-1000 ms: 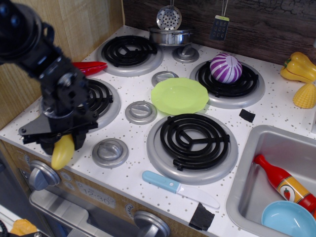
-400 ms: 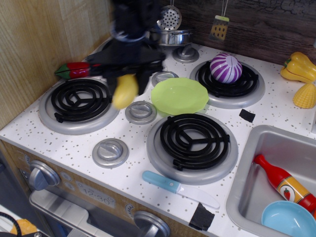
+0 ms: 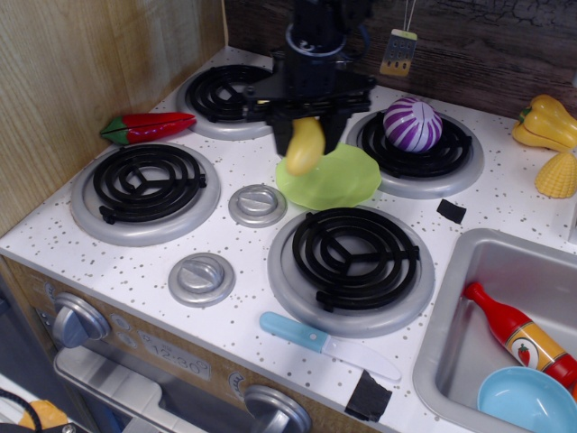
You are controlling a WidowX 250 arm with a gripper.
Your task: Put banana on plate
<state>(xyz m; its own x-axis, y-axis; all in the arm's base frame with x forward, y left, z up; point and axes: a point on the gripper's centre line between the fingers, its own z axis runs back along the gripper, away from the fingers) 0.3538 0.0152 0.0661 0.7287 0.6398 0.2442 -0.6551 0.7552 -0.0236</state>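
My gripper is shut on the yellow banana, which hangs down from between the black fingers. It is held in the air over the left part of the lime-green plate. The plate lies on the stove top between the burners. The arm and gripper hide the plate's far rim and the pot behind.
A purple-and-white striped ball sits on the back right burner. A red chili lies at the left. A blue-handled knife lies at the front. The sink holds a red bottle and a blue dish. Yellow pepper and corn sit far right.
The gripper carried the banana from the front left edge up and right across the stove; it is now over the plate's left part.
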